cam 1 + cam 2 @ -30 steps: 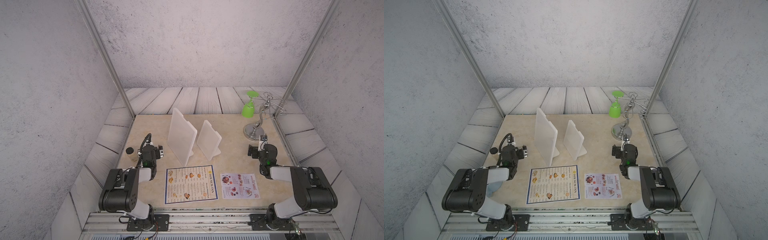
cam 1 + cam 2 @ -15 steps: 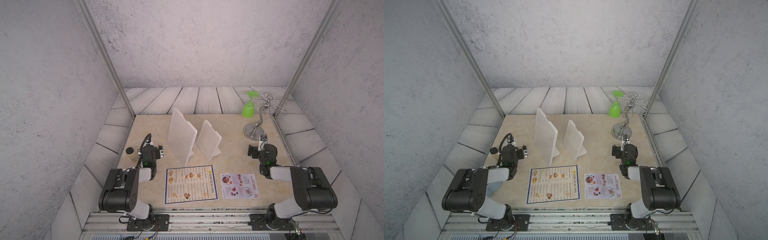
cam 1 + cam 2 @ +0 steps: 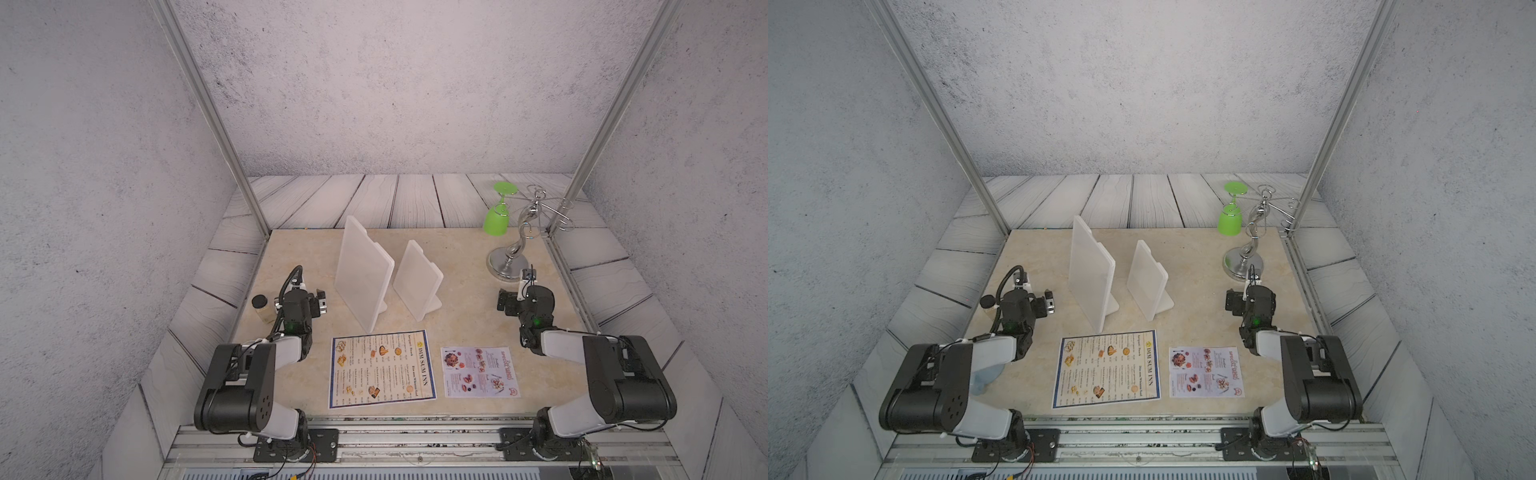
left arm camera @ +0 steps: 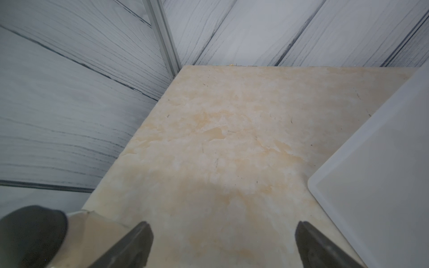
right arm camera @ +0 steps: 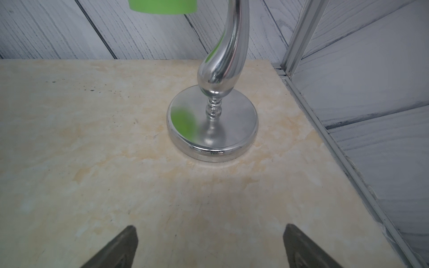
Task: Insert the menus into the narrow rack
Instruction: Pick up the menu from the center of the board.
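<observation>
Top views, both: big menu (image 3: 382, 369) & small menu (image 3: 478, 372) lie flat at 6 o'clock on table (image 3: 465, 324), side by side, apart. Big rack (image 3: 363, 274) & small rack (image 3: 417, 280) stand upright at their 12. Jar (image 3: 262, 307) at 9; chrome stand (image 3: 509, 262) w/ green glass (image 3: 496, 218) at 2.

Left wrist: L gripper (image 4: 222, 246) spread wide, holding nothing; jar just beside it, big rack near.

Right wrist: R gripper (image 5: 209, 248) spread wide, holding nothing; stand base ahead.

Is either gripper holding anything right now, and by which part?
Nothing is held: the left gripper and the right gripper are both open and empty.
</observation>
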Controlling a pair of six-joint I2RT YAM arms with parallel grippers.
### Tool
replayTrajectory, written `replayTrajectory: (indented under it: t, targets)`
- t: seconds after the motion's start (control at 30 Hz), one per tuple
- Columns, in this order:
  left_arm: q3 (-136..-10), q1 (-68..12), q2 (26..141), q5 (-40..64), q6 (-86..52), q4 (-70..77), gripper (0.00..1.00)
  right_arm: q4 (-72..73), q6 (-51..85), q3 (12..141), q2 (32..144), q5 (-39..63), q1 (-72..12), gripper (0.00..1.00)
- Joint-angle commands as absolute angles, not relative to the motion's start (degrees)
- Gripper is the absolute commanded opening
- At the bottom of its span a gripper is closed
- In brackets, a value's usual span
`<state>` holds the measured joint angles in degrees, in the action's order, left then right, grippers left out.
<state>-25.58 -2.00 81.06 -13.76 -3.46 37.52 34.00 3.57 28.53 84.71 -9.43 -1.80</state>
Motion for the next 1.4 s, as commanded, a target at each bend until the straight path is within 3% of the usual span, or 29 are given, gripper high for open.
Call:
replayTrajectory:
  t: [0.0,0.17,0.37,0.6,0.73,0.97,1.37]
  targets:
    - [-28.3,-1.94,73.4,-19.3,-5.07,31.54,1.0,25.76,5.75,32.41,79.79,-14.11,-1.67,0.99]
    - [-33.6,-3.21,61.01,-22.76,-13.81,18.02,1.0,12.84,8.6,39.57,73.55,-14.23,-1.71,0.99]
    - [-48.13,-5.67,54.72,-26.63,-19.64,-3.54,1.0,-6.23,15.01,51.67,65.17,-9.35,-1.74,0.99]
    - [-58.01,-5.94,49.54,-6.78,-22.52,-13.68,1.0,-20.98,17.8,61.41,62.96,-0.89,-1.69,1.0]
    - [-62.37,-7.6,48.87,-4.17,-24.49,-22.19,0.98,-27.36,20.54,62.61,63.98,6.73,-1.74,0.98]
    - [-58.12,-17.12,44.1,-9.44,-29.34,-36.2,0.9,-30.8,26.06,53.91,60.96,20.85,-1.92,0.94]
    - [-43.18,-33.53,42.89,-13.79,-40.95,-39.45,0.79,-33.12,30.49,42.22,55.67,24.58,-7.67,0.89]
